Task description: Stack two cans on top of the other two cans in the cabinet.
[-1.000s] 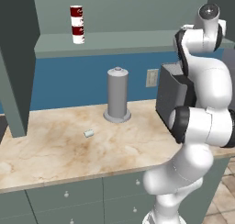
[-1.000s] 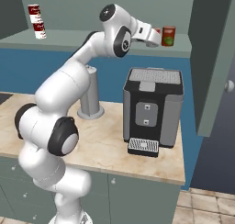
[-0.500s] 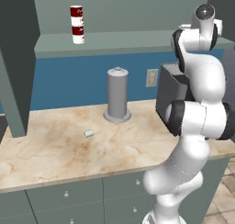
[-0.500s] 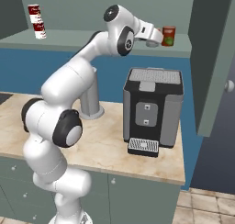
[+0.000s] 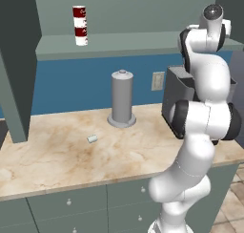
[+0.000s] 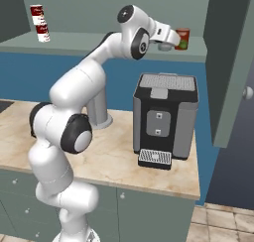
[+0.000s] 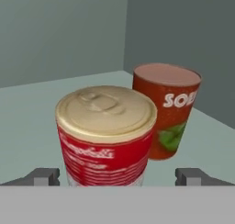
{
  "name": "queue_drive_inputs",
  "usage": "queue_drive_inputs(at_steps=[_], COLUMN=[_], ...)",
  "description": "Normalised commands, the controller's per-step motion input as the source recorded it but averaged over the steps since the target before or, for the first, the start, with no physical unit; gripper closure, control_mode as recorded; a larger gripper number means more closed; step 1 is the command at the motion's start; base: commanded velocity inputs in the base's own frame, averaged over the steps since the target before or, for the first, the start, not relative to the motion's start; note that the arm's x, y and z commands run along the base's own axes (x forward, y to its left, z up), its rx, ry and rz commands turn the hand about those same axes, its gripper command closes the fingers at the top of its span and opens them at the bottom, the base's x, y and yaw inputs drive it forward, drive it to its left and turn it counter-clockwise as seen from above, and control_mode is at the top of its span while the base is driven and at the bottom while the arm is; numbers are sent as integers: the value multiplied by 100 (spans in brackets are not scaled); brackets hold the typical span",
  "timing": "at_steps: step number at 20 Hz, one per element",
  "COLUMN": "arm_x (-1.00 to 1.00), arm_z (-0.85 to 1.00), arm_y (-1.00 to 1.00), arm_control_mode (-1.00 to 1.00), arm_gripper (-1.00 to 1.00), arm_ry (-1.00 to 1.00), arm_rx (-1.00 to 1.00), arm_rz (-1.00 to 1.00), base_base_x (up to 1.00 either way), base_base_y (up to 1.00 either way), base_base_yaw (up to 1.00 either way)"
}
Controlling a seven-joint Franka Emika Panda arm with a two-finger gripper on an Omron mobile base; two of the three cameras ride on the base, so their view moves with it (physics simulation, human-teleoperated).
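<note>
Step in hand, by judgement: grasp the near can on the cabinet shelf for stacking.

1. Hand (image 7: 117, 177): fingers (image 7: 43, 176) stand wide apart, one each side of the near can, nothing clamped. In the hand view the tips sit low, at approx. the can's mid-height, with the wider gap on the right.

2. Near can (image 7: 106, 136): squat, red w/ white lettering, pale cream lid. It stands upright on the shelf, left of centre between the fingers. Centre it; advance straight along the hand's axis until the fingertips pass the can's widest point, then close evenly. Grip mid-body, not on the rim, so the can does not tip.

3. Far can (image 7: 167, 109): taller, orange-red w/ green patch, just behind and to one side of the near can. Whether they touch: cannot tell. Risk: an over-long advance pushes the near can into it. Stop short.

4. Shelf (image 7: 32, 108): flat, grey-green, inside the cabinet (image 6: 225, 62). A side wall is close behind the far can; lift straight up before any sideways move.

5. Already stacked: the two banded soup cans (image 5: 80, 25), one on the other, at the far end of the same shelf.

6. Below the shelf, on the tabletop (image 5: 57, 153): coffee machine (image 6: 166, 114) and grey cylinder (image 5: 122, 98). Keep elbow clear of both.
</note>
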Motion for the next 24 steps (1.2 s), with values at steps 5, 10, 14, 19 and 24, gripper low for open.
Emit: queue_drive_inputs(at_steps=[5,10,14,19,24], arm_x=[14,9,1,0,0], arm_z=[-2,0,-4,-10,-10], arm_y=[-10,-7,-2,0,0], arm_control_mode=[-100,-100,-100,-100,-100], arm_gripper=[-100,-100,100,100,100], arm_ry=[0,0,0,0,0], arm_rx=[0,0,0,0,0], arm_rz=[0,0,0,0,0], base_base_x=[0,0,0,0,0], base_base_y=[0,0,0,0,0], base_base_yaw=[0,0,0,0,0])
